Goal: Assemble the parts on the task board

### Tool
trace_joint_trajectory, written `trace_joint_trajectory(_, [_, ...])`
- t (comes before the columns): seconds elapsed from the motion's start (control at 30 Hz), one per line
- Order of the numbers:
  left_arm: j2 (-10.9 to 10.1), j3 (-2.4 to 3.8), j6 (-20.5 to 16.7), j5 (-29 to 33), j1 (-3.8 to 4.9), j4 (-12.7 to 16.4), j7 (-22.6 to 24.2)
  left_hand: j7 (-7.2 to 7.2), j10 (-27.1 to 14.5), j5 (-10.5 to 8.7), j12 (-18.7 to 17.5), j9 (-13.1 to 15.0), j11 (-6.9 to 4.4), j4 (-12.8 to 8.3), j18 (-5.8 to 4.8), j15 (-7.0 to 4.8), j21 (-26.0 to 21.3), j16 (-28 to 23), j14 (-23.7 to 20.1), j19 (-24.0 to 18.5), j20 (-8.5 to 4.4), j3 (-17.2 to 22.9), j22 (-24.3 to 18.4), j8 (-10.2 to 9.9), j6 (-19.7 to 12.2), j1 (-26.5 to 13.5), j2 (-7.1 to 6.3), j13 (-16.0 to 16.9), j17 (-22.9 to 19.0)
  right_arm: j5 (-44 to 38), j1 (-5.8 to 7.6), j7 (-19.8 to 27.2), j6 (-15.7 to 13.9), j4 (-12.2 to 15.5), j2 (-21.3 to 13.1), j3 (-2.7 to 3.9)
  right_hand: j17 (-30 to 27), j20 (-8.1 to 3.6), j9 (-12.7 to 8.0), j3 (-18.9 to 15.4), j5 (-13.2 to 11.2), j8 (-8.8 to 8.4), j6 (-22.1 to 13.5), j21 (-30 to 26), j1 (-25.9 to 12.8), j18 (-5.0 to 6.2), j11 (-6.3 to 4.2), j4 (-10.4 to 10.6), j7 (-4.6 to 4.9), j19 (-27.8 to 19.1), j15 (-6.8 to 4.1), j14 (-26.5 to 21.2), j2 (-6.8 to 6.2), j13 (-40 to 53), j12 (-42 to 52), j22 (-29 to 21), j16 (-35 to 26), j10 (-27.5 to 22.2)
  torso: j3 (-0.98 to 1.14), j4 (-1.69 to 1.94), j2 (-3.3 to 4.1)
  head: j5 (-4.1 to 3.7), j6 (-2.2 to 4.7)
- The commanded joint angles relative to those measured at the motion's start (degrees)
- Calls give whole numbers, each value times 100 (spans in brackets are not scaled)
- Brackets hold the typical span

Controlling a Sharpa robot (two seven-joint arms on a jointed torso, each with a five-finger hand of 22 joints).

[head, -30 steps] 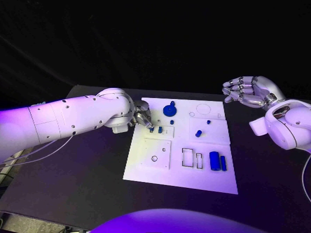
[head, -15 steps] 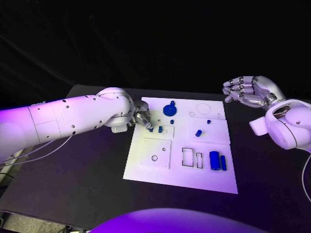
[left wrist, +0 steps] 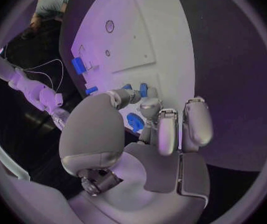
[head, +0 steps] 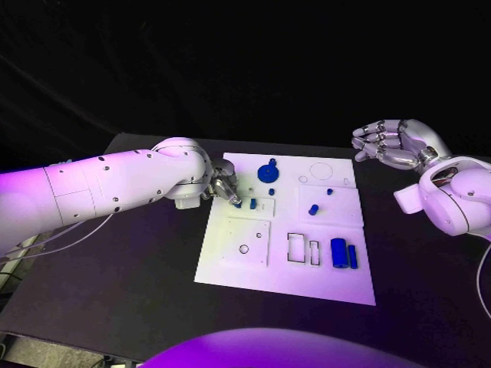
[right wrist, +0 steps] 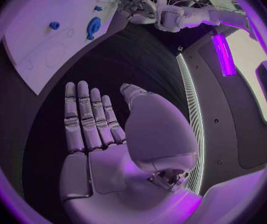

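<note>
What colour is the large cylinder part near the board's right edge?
Blue. The cylinder shows best in the head view.

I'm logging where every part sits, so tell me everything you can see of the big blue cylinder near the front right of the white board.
The big blue cylinder is a smooth, deep-blue part, plastic by its look, lying on its side on the task board in the front right area. A thinner blue bar lies just to its right, parallel; whether they touch is unclear. Narrow rectangular outlines lie to its left. No robot hand touches it.
</note>
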Motion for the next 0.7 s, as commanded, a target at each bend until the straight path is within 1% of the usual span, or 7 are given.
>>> trace_joint_trajectory(0.03, [7, -3, 128, -62, -6, 7, -26, -53, 21, 15, -12, 332, -17, -1118, -116, -31, 30, 16, 468, 26, 4, 1076, 3, 21, 102, 36, 30, -1, 996, 11, -3, 50, -10, 6, -3, 2, -5, 20, -10, 14, 21, -38, 44, -20, 28, 59, 19, 2, 481, -11, -7, 32, -8, -5, -33, -5, -21, 15, 1, -1, -1, -1, -1])
trace_joint_trajectory(0.37, [47, -2, 117, -58, -5, 1, -21, -55, 14, 29, -31, 348, -17, -1108, -116, -32, 29, 15, 467, 23, 3, 1073, 0, 29, 111, 18, 32, -31, 994, 11, -3, 53, -18, 12, -11, 2, -5, 20, -10, 14, 21, -38, 44, -20, 28, 59, 19, 2, 481, -11, -7, 32, -8, -5, -33, -5, -21, 15, 2, -2, -1, -1, -4])
trace_joint_trajectory(0.47, [62, -2, 107, -25, -5, -4, -14, -66, 14, 34, -60, 388, -24, -1077, -120, -34, 37, 24, 473, 32, 1, 1058, 21, 53, 131, -30, 40, -80, 1014, 11, -3, 54, -18, 12, -11, 2, -5, 20, -10, 14, 21, -38, 44, -20, 28, 59, 19, 2, 481, -11, -7, 32, -8, -5, -33, -5, -21, 15, 4, -3, -2, -2, -8])
trace_joint_trajectory(0.7, [83, -2, 90, 75, -5, -21, -7, -137, 86, -6, -113, 580, -79, -993, -139, -67, 69, 70, 500, 76, -23, 913, 113, 138, 175, -187, 61, -176, 1113, 11, -5, 54, -16, 5, -8, 2, -13, 23, -13, 13, 23, -42, 49, -30, 24, 59, 21, 3, 483, -16, -4, 35, -6, -14, -38, -17, -36, 16, 6, 0, -6, -2, -24])
